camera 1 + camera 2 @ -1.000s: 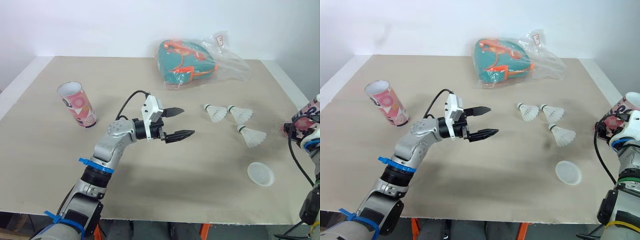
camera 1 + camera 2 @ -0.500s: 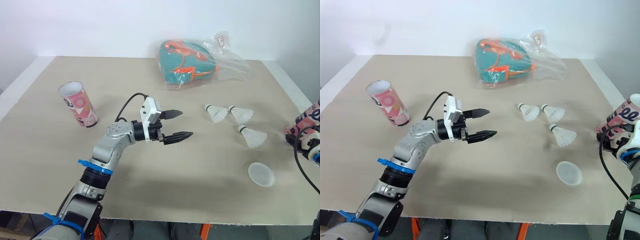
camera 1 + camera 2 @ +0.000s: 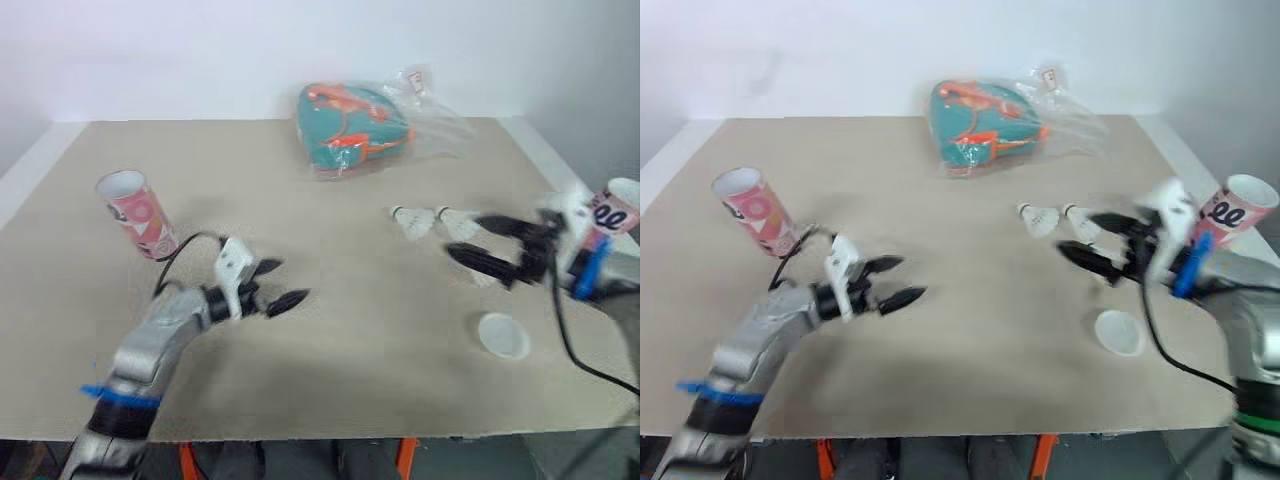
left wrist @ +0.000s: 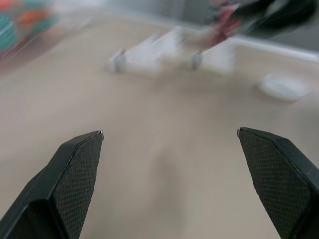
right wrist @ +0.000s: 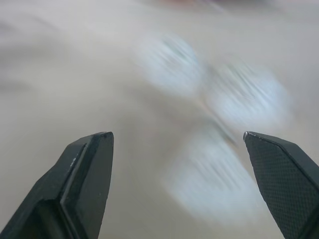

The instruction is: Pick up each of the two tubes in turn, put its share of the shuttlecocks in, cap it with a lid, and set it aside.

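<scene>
1. Shuttlecocks lie on the right half of the bench: one shuttlecock [image 3: 408,221] and a second shuttlecock [image 3: 455,222] sit side by side, and a third shuttlecock [image 3: 488,277] lies just nearer the robot, partly hidden behind black fingers.
2. The right hand [image 3: 467,237] hovers just over this group with its fingers spread wide and nothing between them. Its tips point toward the robot's left. In the right wrist view, three blurred white shapes sit in the gap between the two fingers.
3. A round white lid [image 3: 502,335] lies flat on the bench, near the third shuttlecock, on the robot's side of it.
4. The pink tube [image 3: 135,212] stands open-topped on the far left of the bench. A second tube [image 3: 612,207] shows at the bench's right edge, close beside the right arm.
5. The left hand [image 3: 285,283] hangs over bare bench, fingers apart and empty, near the pink tube and well apart from the shuttlecocks.
6. The bench [image 3: 340,370] is beige. A teal and orange bag [image 3: 350,115] in clear plastic rests at its far side, before a white wall.
</scene>
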`<state>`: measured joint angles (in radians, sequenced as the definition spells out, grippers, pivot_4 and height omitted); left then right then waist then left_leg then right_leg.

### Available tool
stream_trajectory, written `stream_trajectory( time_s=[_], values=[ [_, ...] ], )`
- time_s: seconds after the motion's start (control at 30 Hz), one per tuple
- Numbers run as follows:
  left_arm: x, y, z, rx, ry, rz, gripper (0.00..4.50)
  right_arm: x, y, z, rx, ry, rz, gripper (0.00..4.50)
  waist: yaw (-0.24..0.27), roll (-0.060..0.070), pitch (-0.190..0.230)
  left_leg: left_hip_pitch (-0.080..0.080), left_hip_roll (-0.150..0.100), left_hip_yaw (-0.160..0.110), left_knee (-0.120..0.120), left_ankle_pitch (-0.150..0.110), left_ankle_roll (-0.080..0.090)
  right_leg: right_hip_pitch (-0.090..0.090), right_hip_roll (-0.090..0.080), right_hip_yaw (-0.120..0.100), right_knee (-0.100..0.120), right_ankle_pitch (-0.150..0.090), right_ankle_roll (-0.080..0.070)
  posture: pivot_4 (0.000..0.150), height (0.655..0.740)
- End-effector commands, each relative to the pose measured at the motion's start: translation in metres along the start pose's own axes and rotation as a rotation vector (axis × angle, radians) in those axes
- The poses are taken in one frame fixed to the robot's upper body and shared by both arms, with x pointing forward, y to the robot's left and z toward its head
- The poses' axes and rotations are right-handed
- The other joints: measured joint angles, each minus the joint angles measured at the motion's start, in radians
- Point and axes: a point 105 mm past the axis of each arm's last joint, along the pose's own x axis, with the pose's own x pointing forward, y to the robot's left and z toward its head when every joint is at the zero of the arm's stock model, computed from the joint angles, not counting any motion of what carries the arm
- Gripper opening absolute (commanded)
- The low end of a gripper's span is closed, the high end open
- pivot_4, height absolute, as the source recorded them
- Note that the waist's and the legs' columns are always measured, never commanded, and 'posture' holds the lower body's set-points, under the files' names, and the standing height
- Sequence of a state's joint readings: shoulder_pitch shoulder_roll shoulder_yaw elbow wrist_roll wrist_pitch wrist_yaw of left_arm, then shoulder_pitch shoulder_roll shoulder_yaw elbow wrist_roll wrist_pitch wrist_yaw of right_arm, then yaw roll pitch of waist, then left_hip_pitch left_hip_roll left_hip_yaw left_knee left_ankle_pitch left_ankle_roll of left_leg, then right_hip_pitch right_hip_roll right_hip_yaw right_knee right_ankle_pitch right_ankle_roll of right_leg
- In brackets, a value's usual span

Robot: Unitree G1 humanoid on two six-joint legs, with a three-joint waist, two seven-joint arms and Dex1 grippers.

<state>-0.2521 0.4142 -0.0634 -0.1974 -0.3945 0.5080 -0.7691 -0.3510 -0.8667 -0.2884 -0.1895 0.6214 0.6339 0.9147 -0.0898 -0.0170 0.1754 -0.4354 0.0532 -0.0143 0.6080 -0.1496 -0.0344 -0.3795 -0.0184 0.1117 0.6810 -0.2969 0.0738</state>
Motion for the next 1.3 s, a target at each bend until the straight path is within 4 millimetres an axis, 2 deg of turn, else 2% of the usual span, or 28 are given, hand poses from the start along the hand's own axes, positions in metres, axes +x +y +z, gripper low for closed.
stream_trajectory(
  time_s=[0.03, 0.1, 0.27, 0.4, 0.57, 0.87, 1.07, 1.17, 1.3],
  values=[
    [-0.026, -0.008, 0.006, -0.039, -0.039, 0.122, 4.50, 0.035, 0.047, 0.044, -0.069, -0.163, 0.249, 4.46, 0.027, -0.003, 0.002, -0.002, -0.001, -0.004, 0.000, 0.002, 0.001, 0.000, 0.000, -0.005, 0.000, 0.000, 0.000, 0.150, 0.7400],
    [-0.037, -0.008, 0.002, -0.061, -0.048, 0.214, 4.50, 0.054, 0.063, 0.051, -0.059, -0.204, 0.340, 4.46, 0.053, -0.008, 0.003, -0.005, -0.002, -0.002, 0.001, 0.004, 0.000, 0.000, -0.003, -0.004, -0.001, 0.000, -0.001, 0.150, 0.7400],
    [-0.076, 0.022, -0.012, -0.086, -0.073, 0.677, 4.50, 0.103, 0.071, 0.018, -0.056, -0.141, 0.412, 4.46, 0.044, -0.011, 0.003, -0.005, -0.004, -0.002, 0.000, 0.004, 0.000, 0.002, -0.005, -0.004, -0.003, 0.003, -0.005, 0.150, 0.7400],
    [-0.104, 0.043, -0.021, -0.058, -0.070, 0.950, 4.50, 0.121, 0.082, 0.011, -0.064, -0.150, 0.452, 4.46, 0.045, -0.011, 0.003, -0.005, -0.003, -0.005, -0.001, 0.004, 0.000, 0.001, -0.001, -0.006, -0.001, 0.003, -0.007, 0.150, 0.7400],
    [-0.118, 0.058, -0.026, -0.053, -0.074, 1.072, 4.50, 0.126, 0.091, 0.007, -0.048, -0.169, 0.470, 4.46, 0.045, -0.011, 0.003, -0.005, -0.003, -0.005, -0.001, 0.004, 0.000, 0.001, -0.002, -0.006, -0.001, 0.003, -0.007, 0.150, 0.7400],
    [-0.112, 0.097, -0.016, -0.009, -0.089, 1.036, 4.50, 0.124, 0.092, 0.004, -0.007, -0.199, 0.378, 4.46, 0.045, -0.011, 0.003, -0.005, -0.002, -0.006, -0.002, 0.005, -0.001, 0.001, -0.001, -0.007, -0.001, 0.003, -0.008, 0.150, 0.7400],
    [-0.106, 0.125, -0.003, 0.022, -0.121, 1.045, 4.50, 0.121, 0.090, 0.002, -0.004, -0.192, 0.334, 4.46, 0.045, -0.011, 0.003, -0.005, -0.002, -0.006, -0.003, 0.005, -0.001, -0.001, 0.000, -0.007, -0.001, 0.003, -0.008, 0.150, 0.7400],
    [-0.096, 0.143, 0.004, 0.029, -0.135, 1.054, 4.50, 0.120, 0.087, 0.002, -0.011, -0.184, 0.315, 4.46, 0.045, -0.012, 0.003, -0.005, -0.003, -0.006, -0.003, 0.005, -0.002, -0.001, 0.000, -0.007, -0.001, 0.003, -0.008, 0.150, 0.7400],
    [-0.082, 0.158, 0.008, 0.005, -0.159, 1.036, 4.50, 0.117, 0.088, 0.003, -0.022, -0.179, 0.304, 4.46, 0.045, -0.012, 0.003, -0.006, -0.003, -0.006, -0.003, 0.006, -0.002, -0.001, -0.001, -0.007, -0.001, 0.003, -0.007, 0.150, 0.7400]
  ],
)
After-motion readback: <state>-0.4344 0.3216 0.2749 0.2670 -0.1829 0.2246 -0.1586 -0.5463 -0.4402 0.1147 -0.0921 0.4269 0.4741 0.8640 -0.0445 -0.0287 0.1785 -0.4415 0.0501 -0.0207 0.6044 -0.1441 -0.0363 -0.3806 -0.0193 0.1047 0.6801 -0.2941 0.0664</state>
